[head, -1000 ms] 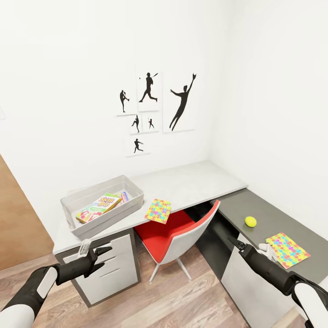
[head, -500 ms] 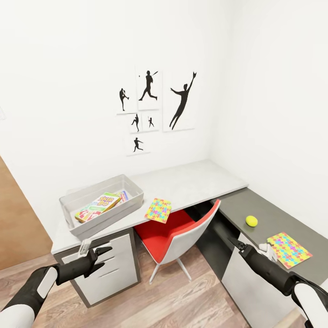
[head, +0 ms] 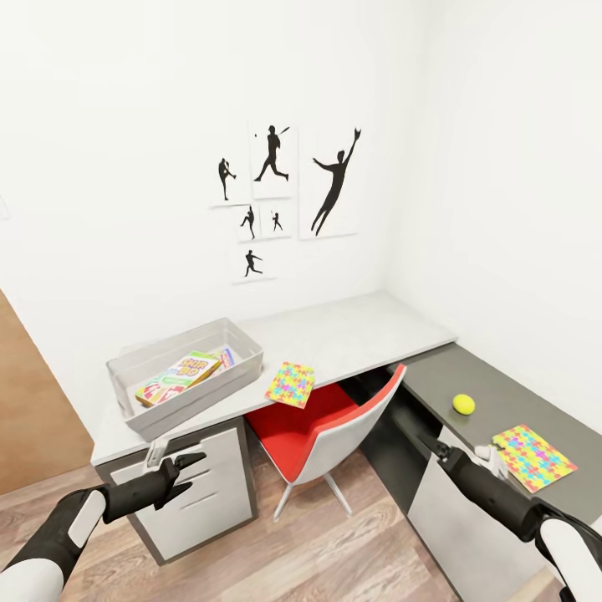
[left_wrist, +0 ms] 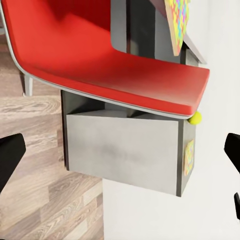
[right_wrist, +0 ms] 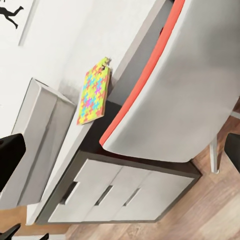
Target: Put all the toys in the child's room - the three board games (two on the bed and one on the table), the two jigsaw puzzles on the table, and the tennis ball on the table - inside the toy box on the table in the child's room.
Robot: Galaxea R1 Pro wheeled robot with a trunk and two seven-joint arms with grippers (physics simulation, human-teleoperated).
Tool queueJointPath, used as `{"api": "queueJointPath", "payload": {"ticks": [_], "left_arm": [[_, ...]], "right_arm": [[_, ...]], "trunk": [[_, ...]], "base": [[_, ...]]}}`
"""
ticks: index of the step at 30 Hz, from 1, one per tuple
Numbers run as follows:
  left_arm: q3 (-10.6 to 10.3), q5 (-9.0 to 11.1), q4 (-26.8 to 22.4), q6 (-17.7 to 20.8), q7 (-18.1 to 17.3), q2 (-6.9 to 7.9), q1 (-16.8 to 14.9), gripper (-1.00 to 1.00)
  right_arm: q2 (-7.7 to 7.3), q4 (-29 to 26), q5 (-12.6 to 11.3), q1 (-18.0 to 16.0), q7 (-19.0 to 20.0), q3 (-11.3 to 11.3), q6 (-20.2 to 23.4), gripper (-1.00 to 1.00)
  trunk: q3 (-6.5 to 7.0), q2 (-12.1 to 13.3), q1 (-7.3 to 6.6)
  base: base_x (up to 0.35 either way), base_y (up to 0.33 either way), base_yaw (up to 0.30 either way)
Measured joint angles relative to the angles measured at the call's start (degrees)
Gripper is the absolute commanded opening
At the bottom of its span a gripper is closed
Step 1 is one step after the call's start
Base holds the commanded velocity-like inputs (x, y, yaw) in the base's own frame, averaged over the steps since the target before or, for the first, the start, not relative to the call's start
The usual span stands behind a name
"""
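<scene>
Nothing on the desk has really moved since a second ago, just the whole view sliding a touch as the robot shifts; both arms hang where they were.

Using the table point(head: 351, 334) as the landmark: the toy box point(head: 186, 378) sits at the end of its light grey top, the end by the left arm, with the Skip-Bo board game point(head: 177, 376) lying flat inside and another printed box partly hidden behind it. One jigsaw puzzle point(head: 290, 385) lies at the front edge of that top, hanging a bit over it above the red chair point(head: 322, 431) tucked under the table. On the lower dark grey section, the tennis ball point(head: 463, 404) rests apart from the second jigsaw puzzle point(head: 533, 456), which lies nearer the robot.

Left gripper point(head: 174, 472) hovers in front of the table's drawers point(head: 196, 493), jaws spread, nothing in them. Right gripper point(head: 451, 456) floats by the front edge of the dark section, close to the second puzzle; its fingers stand apart in the wrist view, empty too.
</scene>
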Motion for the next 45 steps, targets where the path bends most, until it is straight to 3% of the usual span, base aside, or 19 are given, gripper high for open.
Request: {"api": "queueJointPath", "payload": {"ticks": [6, 13, 19, 24, 45], "left_arm": [[-0.1, 0.1, 0.0, -0.1, 0.1, -0.47, 0.0, 1.0], [-0.2, -0.1, 0.0, -0.5, 0.1, -2.3, 0.0, 1.0], [-0.4, -0.2, 1.2, -6.8, 0.2, -4.81, 0.0, 1.0], [-0.4, -0.1, 2.2, -8.4, 0.1, -5.53, 0.0, 1.0], [-0.2, 0.1, 2.5, -8.7, -0.6, -5.82, 0.0, 1.0]], "right_arm": [[0.01, -1.1, -0.1, 0.0, 2.6, 0.5, 0.4, 1.0], [0.03, -1.3, -0.1, 0.0, 9.7, 0.2, 3.1, 1.0], [0.19, -1.3, 0.1, 0.0, 17.1, 0.3, 3.4, 1.0], [0.29, -1.3, 0.2, 0.0, 18.7, 0.2, 3.4, 1.0], [0.37, -1.2, 0.3, 0.0, 19.1, 0.2, 3.3, 1.0]], "trunk": [[-1.08, -2.4, 1.32], [-2.34, -5.2, 2.86], [-3.42, -7.6, 4.18], [-4.32, -9.6, 5.28], [-8.1, -18.1, 9.89]], "base": [[0.0, 0.0, 0.0], [0.0, 0.0, 0.0], [0.0, 0.0, 0.0], [0.0, 0.0, 0.0], [0.0, 0.0, 0.0]]}}
